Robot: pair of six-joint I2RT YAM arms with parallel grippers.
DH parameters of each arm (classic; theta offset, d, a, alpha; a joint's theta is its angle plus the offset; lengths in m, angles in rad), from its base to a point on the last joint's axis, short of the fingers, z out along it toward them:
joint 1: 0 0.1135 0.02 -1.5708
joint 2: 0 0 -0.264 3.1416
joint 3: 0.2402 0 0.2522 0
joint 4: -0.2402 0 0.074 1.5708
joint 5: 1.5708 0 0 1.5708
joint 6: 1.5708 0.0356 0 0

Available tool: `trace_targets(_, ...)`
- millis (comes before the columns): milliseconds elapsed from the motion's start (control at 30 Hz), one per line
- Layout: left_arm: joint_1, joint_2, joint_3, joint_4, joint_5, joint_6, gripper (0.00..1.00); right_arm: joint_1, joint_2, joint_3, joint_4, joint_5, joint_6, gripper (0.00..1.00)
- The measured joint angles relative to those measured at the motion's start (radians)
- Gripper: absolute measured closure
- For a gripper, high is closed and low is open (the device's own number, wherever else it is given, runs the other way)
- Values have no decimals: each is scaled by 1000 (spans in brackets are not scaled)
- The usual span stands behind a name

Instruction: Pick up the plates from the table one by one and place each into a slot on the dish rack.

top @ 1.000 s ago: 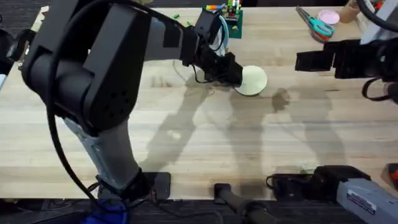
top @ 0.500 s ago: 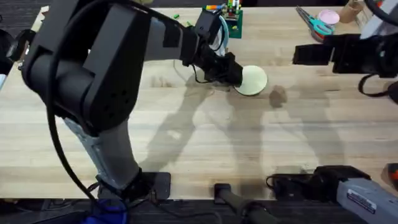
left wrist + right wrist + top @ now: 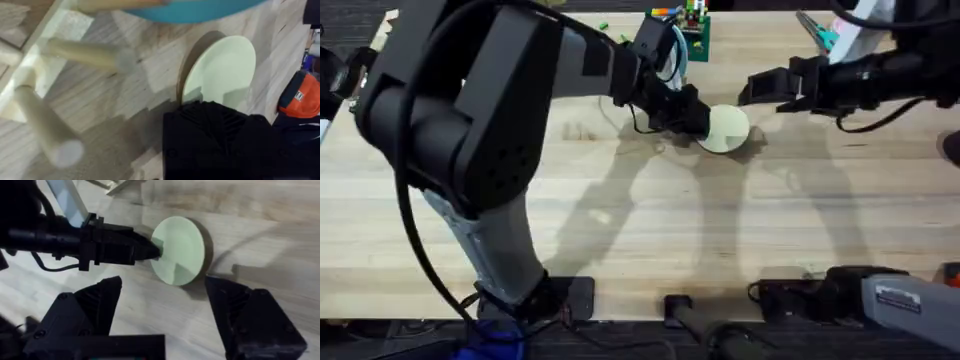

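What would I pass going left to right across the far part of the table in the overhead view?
Left gripper with its jaws shut on the cream plate → right gripper, jaws open, reaching in from the right.

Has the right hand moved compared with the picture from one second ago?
Yes. In the overhead view the right hand has moved left across the table, toward the cream plate held by the left hand.
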State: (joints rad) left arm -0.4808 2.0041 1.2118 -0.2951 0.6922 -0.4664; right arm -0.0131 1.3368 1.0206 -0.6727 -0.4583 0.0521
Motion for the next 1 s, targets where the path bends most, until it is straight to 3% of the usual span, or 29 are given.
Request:
trace_targets(300, 0, 0, 0, 0, 0, 0, 960, -101, 196, 0, 10, -178, -85, 6)
trace_targets(600, 0, 0, 0, 0, 0, 0, 960, -109, 387, 0, 68, -289, -143, 6)
trace_targets(1000, -1, 0, 0, 0, 0, 0, 962, -113, 444, 13, 91, -344, -165, 45)
